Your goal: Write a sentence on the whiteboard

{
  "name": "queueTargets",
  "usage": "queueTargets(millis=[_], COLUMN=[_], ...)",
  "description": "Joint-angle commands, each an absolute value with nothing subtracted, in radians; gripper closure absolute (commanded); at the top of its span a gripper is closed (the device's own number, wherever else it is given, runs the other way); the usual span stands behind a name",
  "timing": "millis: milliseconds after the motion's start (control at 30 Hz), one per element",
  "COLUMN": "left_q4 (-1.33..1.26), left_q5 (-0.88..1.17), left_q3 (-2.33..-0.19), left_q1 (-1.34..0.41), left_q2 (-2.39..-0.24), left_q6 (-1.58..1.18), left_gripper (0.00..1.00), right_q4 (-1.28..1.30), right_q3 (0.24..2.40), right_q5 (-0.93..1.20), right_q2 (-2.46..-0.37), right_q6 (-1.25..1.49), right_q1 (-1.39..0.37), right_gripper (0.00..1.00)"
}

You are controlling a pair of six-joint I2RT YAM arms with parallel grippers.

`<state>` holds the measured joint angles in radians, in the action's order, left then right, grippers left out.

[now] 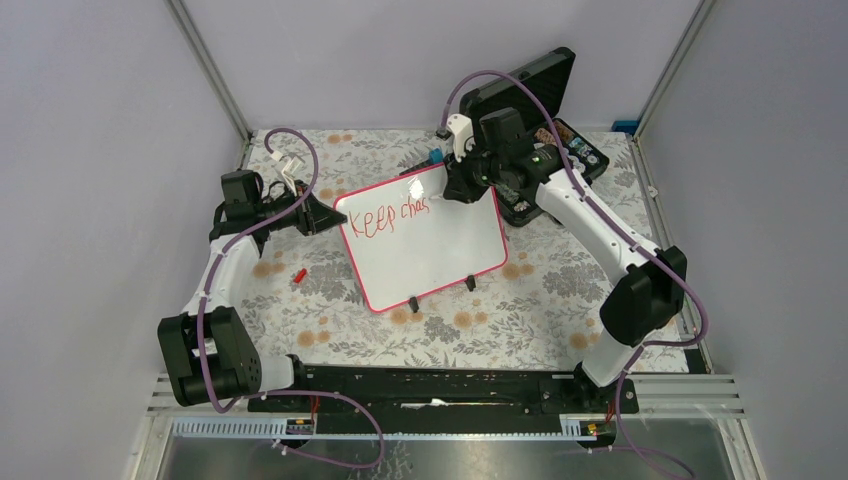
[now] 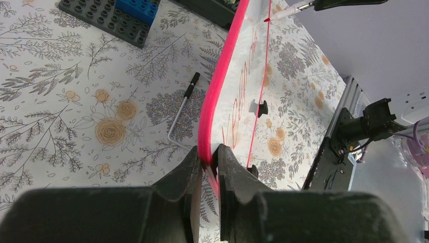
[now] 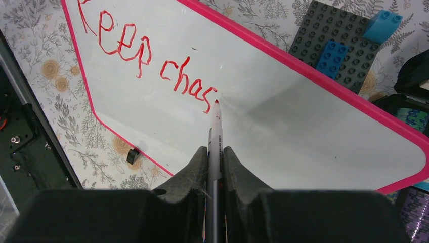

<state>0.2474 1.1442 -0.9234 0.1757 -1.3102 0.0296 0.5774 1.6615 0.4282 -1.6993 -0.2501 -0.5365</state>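
The whiteboard (image 1: 430,255) stands tilted on two black feet mid-table, pink frame all round. Red words "Keep chas" (image 1: 393,217) run along its top; they show clearly in the right wrist view (image 3: 152,61). My left gripper (image 1: 318,213) is shut on the board's left frame edge (image 2: 217,91), fingers (image 2: 189,164) pinching it from both sides. My right gripper (image 1: 462,185) is shut on a grey marker (image 3: 215,136), whose red tip hovers just over the board (image 3: 303,121) just after the "s". The marker tip also shows in the left wrist view (image 2: 291,8).
An open black case (image 1: 530,85) stands behind the board at the back right. A grey brick plate with blue bricks (image 3: 339,40) lies behind the board's top edge. A hex key (image 2: 182,114) lies behind the board. A small red cap (image 1: 299,274) lies left of the board.
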Motion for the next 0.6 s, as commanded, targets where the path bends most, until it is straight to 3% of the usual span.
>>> queueTargets(millis=[0,567], left_q4=[0.218,0.218], left_q5=[1.139,1.135], left_q3=[-0.936,-0.934], left_q1=[0.158,0.158], left_q2=[-1.293,-1.292], left_q6=[0.092,0.092], left_gripper=[1.0,1.0], right_q4=[0.564,0.561], right_q3=[1.707,1.697], right_q5=[0.428,0.39], right_q2=[-1.713,-1.716], right_q6=[-0.251,-0.266], right_q1=[-0.534,-0.523], right_gripper=[1.0,1.0])
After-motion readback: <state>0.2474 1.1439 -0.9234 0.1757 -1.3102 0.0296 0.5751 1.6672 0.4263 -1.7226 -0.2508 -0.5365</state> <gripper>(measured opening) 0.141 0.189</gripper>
